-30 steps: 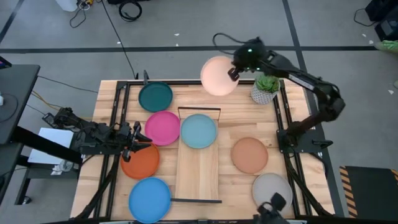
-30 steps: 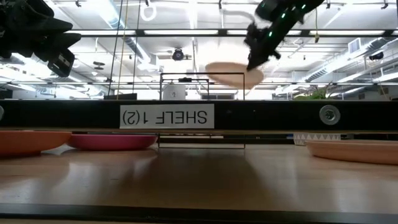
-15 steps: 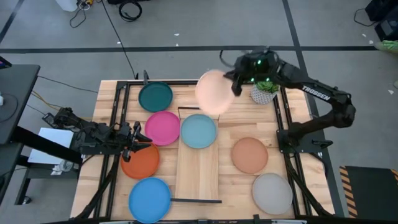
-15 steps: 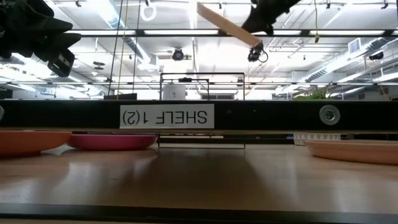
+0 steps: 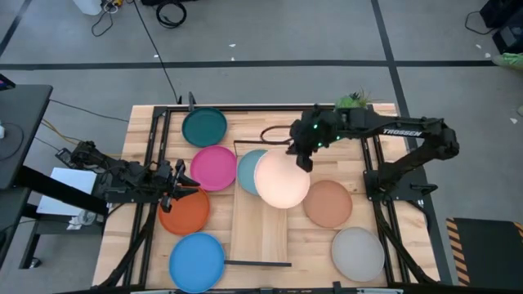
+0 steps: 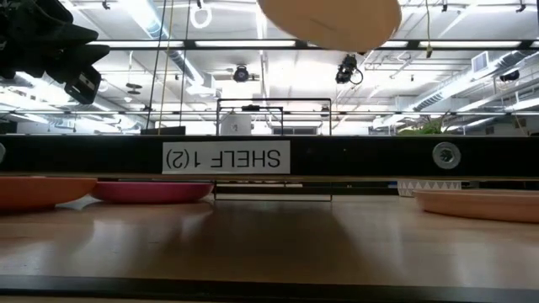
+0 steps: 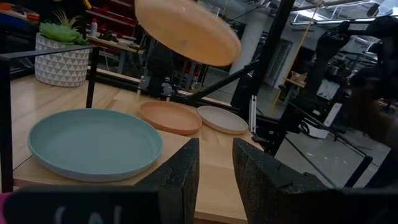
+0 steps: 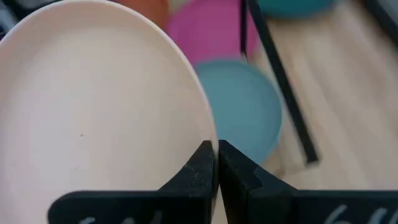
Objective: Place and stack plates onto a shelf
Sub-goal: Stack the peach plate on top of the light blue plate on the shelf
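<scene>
Transport step in hand: right gripper (image 5: 303,160) pinches the cream plate (image 5: 282,180) by its rim, held above the shelf (image 5: 260,231), overlapping the light blue plate (image 5: 248,170). Next: level, lower, release. Left gripper (image 5: 181,193), narrowly parted, waits left.

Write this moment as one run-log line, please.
right pincer: shut on round matte cream plate, held above long light-wood shelf | round light blue plate: on shelf | left pincer: open, by round orange plate

The cream plate (image 5: 282,180) hangs tilted above the shelf (image 5: 260,229), partly covering the light blue plate (image 5: 248,167) there.
</scene>
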`<state>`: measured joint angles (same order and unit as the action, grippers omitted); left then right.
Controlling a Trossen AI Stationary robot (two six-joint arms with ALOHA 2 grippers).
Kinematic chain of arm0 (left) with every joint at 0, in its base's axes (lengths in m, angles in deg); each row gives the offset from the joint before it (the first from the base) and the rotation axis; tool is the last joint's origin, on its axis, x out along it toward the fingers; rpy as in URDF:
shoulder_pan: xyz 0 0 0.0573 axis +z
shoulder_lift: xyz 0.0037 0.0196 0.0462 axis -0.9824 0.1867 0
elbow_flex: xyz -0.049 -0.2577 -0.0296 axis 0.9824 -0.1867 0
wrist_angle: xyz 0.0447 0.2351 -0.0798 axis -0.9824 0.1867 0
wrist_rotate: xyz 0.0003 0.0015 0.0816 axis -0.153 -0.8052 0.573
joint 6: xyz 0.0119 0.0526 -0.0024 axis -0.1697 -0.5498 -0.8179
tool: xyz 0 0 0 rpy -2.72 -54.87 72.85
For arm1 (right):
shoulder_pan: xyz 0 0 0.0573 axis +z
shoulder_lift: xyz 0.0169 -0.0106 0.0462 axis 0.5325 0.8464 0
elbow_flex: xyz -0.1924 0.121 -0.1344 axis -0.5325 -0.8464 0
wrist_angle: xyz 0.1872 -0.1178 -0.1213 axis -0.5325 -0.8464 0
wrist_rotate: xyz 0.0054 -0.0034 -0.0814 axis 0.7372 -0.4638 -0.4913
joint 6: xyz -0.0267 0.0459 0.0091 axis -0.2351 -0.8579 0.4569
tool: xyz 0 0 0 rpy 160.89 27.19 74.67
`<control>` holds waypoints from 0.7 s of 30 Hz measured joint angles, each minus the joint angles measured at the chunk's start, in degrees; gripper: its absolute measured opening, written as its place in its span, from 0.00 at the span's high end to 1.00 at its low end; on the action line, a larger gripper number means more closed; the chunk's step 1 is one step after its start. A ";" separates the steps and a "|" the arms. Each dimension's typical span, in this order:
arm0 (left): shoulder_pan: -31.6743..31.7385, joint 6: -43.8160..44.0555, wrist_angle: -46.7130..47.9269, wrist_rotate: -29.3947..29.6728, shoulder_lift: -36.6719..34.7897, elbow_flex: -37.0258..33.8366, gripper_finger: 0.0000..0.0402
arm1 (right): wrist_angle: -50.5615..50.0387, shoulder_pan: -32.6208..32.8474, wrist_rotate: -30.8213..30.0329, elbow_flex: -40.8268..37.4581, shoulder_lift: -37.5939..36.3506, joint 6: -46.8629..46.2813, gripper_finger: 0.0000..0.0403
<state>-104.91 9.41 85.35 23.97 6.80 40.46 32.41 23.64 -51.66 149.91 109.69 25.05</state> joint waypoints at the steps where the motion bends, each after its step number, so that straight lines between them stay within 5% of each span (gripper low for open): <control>1: 0.00 0.00 0.00 0.04 0.00 0.00 0.74 | -1.22 0.56 -1.00 0.00 0.74 -3.33 0.95; 6: -0.02 -0.02 0.00 0.00 -0.02 0.00 0.74 | -7.51 2.69 -5.60 0.00 5.85 -17.10 0.95; 11: -0.02 0.00 0.00 0.00 0.00 0.00 0.74 | -9.57 2.73 -0.30 0.00 10.60 -26.19 0.95; 21: -0.01 -0.01 0.00 0.01 -0.02 0.00 0.74 | -10.37 8.79 -14.58 0.00 12.45 -48.19 0.95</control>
<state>-104.92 9.40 85.35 23.97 6.77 40.46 22.04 32.43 -66.24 149.91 122.15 -23.14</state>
